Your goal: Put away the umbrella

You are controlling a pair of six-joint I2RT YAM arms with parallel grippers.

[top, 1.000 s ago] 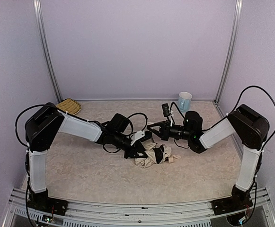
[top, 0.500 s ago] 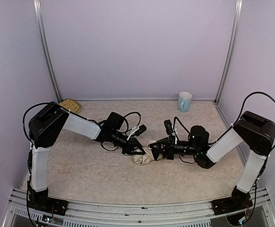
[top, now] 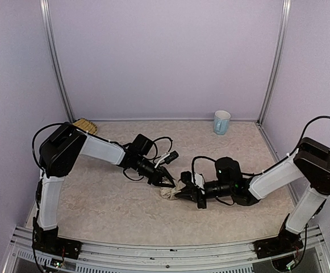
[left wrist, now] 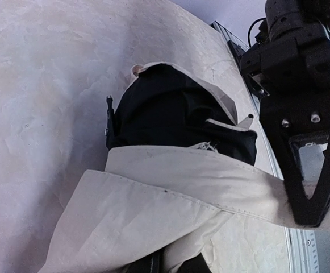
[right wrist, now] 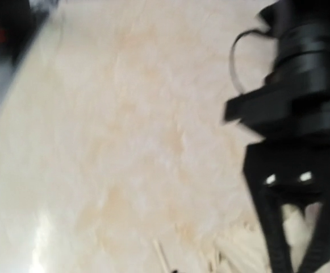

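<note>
Where the two arms meet at mid-counter, slightly toward the near edge, the umbrella [top: 171,192] lies as a crumpled cream bundle with a black lining. Its long axis and heading cannot be determined. The left end effector [top: 167,182] is narrow, pinching the canopy. The right end effector [top: 183,194] touches the bundle's right side; its opening cannot be told.

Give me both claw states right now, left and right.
Left claw: looks closed, pinching the umbrella by its canopy fabric.
Right claw: right at the umbrella; open or closed cannot be told.
</note>
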